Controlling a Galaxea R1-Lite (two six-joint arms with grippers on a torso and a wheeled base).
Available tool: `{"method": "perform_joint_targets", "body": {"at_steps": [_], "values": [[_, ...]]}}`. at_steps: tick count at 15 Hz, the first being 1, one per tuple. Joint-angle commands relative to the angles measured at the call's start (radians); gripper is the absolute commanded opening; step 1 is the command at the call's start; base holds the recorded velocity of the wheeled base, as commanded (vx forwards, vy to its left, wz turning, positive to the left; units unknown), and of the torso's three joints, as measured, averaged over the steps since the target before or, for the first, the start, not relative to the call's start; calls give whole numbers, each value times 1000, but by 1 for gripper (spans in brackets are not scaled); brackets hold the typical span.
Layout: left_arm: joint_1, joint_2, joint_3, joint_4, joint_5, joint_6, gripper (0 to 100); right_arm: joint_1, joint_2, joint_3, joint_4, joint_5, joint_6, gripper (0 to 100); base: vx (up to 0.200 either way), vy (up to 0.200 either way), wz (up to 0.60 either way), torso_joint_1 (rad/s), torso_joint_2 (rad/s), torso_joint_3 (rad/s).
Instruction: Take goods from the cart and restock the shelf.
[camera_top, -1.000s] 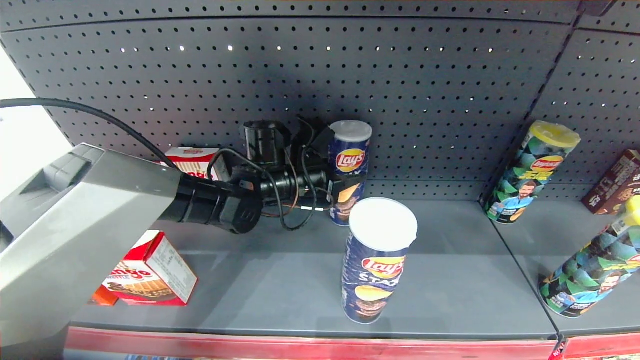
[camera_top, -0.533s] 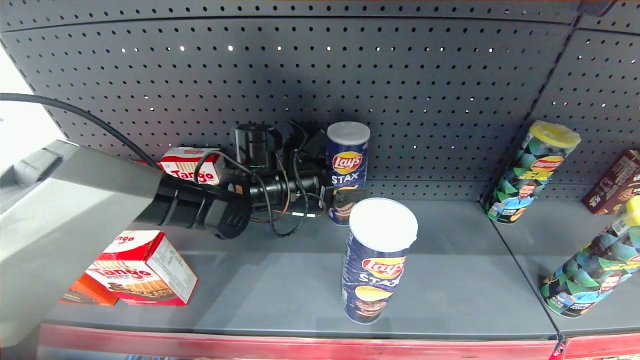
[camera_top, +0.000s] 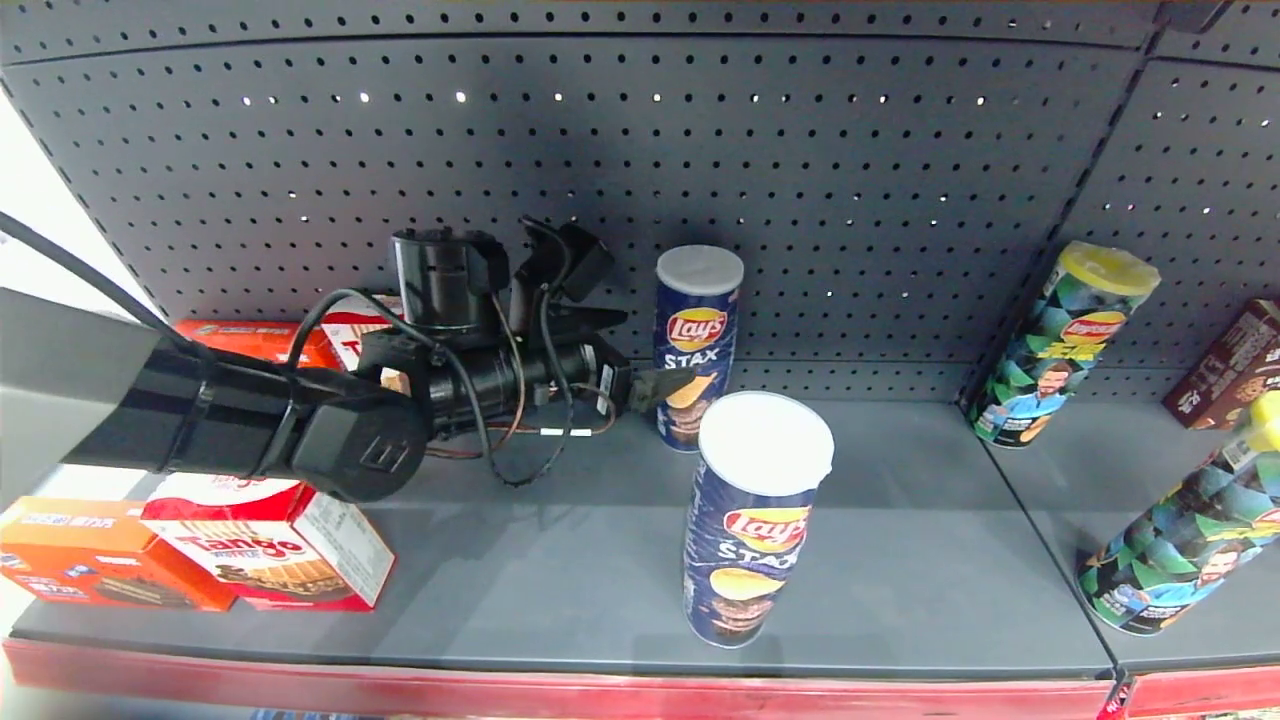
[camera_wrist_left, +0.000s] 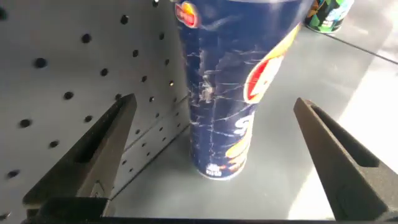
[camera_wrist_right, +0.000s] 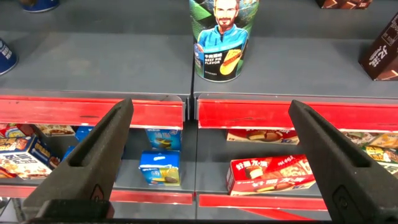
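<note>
Found L gripper (camera_top: 660, 384) spread wide, empty, right by rear blue can (camera_top: 697, 330), upright at shelf (camera_top: 560, 570) back near pegboard (camera_top: 640, 150). R gripper (camera_wrist_right: 211, 104) also wide, nothing held. Judged best: back out straight & level, w/o nudging front can (camera_top: 757, 520).

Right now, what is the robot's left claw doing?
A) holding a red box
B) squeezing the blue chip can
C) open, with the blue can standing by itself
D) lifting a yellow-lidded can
C: in the left wrist view the left gripper has its fingers spread wide, and the blue can stands upright on the shelf, not gripped.
</note>
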Motion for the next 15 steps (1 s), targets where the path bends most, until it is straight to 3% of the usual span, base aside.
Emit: {"method": "perform_joint_targets", "body": {"at_steps": [1,4,7,15], "values": [[1,-66,87,1,61,24,100,0,1,0,0,0,-1,100,0,0,0,0,0,0],[2,-84,121,-1,121,65,100,0,1,0,0,0,-1,100,0,0,0,0,0,0],[2,-80,115,-10,222,70,100,0,1,0,0,0,-1,100,0,0,0,0,0,0],[1,3,42,-13,329,72,100,0,1,0,-2,0,-1,100,0,0,0,0,0,0]]}}
